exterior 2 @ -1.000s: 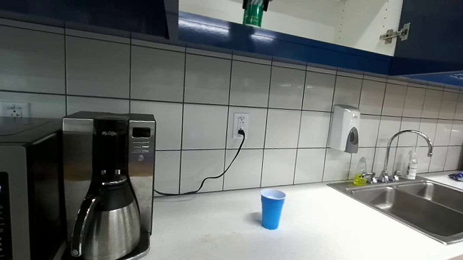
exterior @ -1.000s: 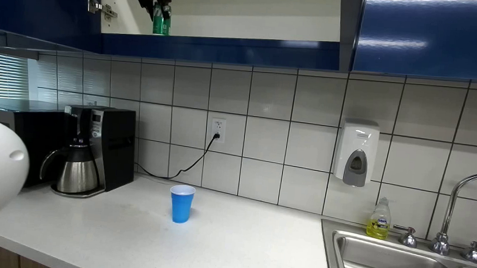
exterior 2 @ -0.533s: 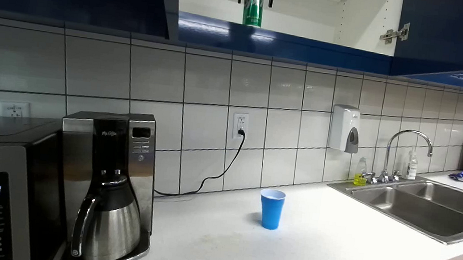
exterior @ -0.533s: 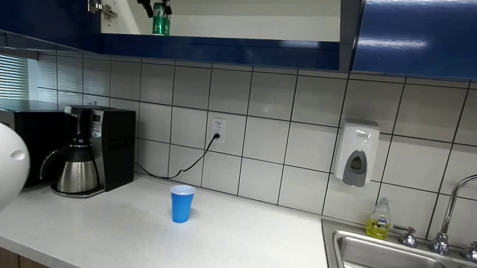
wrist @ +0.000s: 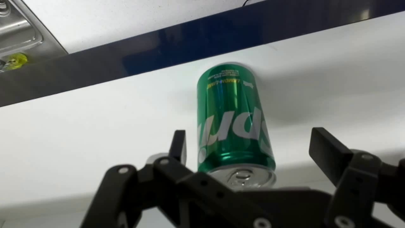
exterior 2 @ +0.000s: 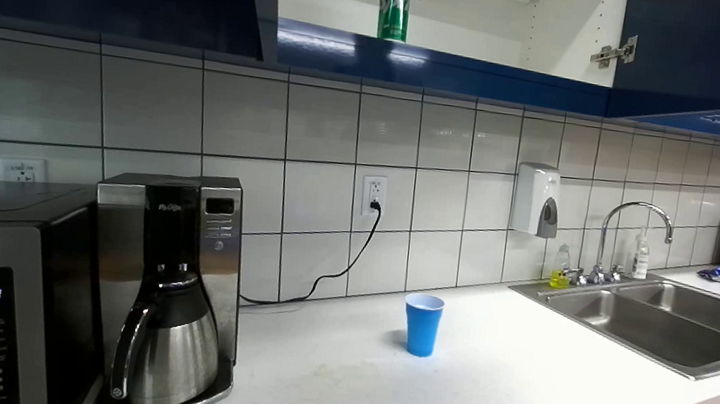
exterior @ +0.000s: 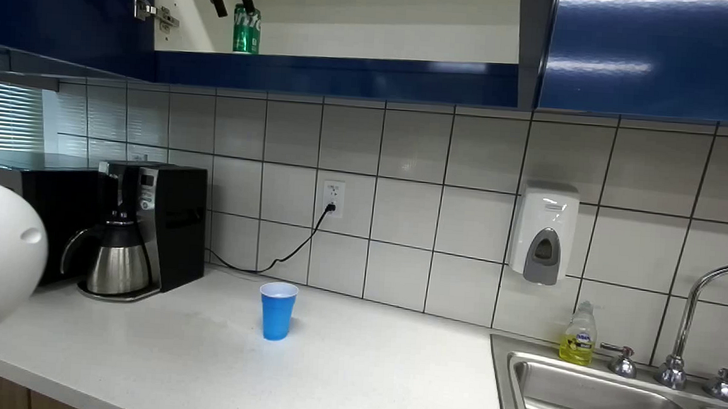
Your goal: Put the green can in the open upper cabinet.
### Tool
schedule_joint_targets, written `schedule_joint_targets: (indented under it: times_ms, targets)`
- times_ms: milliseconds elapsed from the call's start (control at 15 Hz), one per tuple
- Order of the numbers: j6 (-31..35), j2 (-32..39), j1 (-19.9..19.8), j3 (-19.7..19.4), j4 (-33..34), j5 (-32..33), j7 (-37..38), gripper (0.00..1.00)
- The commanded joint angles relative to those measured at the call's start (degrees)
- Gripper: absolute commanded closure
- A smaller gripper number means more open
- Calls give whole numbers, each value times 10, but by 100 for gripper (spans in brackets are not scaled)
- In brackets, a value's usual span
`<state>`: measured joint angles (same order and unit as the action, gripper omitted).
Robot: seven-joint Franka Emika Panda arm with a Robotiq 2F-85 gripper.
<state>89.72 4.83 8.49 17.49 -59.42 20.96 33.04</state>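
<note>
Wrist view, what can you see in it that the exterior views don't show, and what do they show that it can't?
Only the wrist view shows the pull tab on top of the green can and the pale cabinet floor it stands on.

Only the exterior views show the blue cup, the coffee maker and the soap dispenser.

All of them show the green can, at least part of the open gripper, the cabinet's dark blue bottom edge, and some of the sink.
</note>
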Motion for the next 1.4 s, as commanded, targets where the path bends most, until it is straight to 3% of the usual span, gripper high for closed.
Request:
schedule_joint_targets:
  times_ms: [0, 600, 1333]
  targets:
    - [-2, -33, -1, 1, -32, -15, 7, 0]
    - [23, -143, -1, -8, -158, -62, 0, 0]
    - [52, -303, -6, -35, -385, -136, -17, 0]
